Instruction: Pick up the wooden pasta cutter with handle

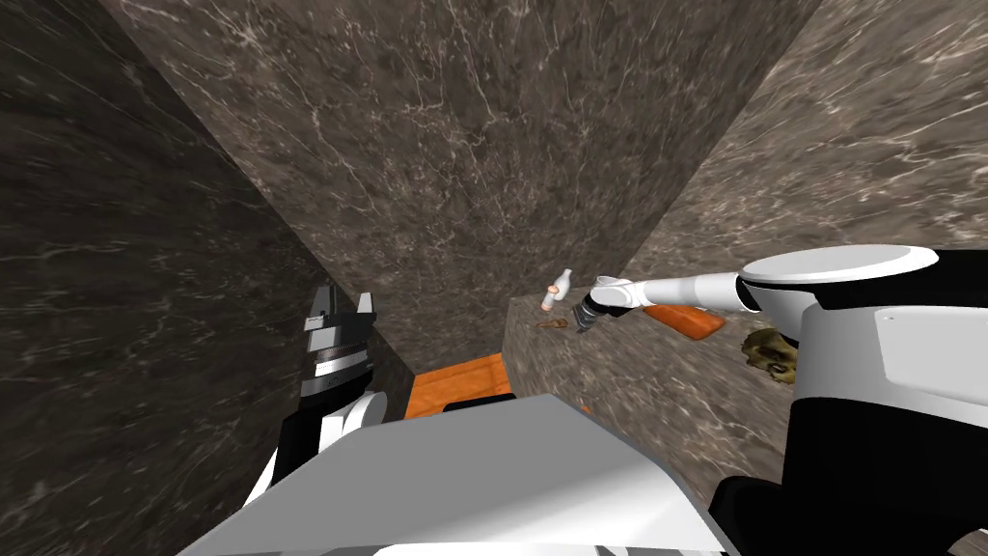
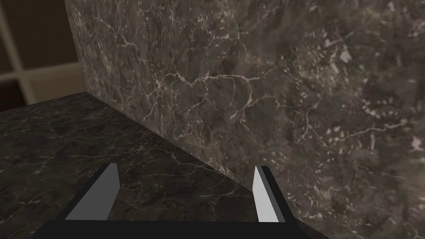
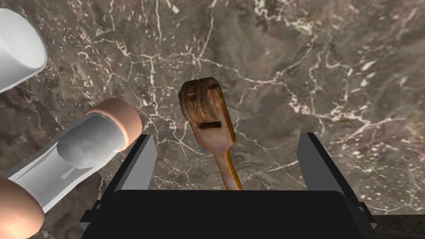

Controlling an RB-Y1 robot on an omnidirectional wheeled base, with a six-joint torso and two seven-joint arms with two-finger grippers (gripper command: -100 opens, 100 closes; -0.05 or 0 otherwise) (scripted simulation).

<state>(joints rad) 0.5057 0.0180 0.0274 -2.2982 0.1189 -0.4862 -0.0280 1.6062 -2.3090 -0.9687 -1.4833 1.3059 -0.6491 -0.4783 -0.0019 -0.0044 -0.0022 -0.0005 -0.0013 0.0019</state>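
Between the two fingers of my right gripper (image 3: 228, 139) lies the pasta cutter (image 3: 207, 120). The fingers are spread wide and clamp nothing. It is brown wood, flat on the marble counter (image 3: 332, 74), with its ridged head pointing away from the hand and its thin handle running under the gripper's body. Just beside the cutter, outside one finger, a white cylinder (image 3: 89, 145) with pinkish end caps crowds that finger; whether they touch I cannot tell. Beyond it from the cutter sits a white rounded object (image 3: 16, 45). The cutter's other side is open marble. The cutter lies near the counter's edge, with orange floor (image 1: 453, 381) below. Farther along the counter from the cutter, an orange board (image 1: 690, 320) lies under my outstretched right forearm, with an olive lumpy thing (image 1: 769, 352) past it. My left gripper (image 1: 340, 301) is well apart from the cutter – fingers parted, beside a dark marble wall (image 2: 269, 83).
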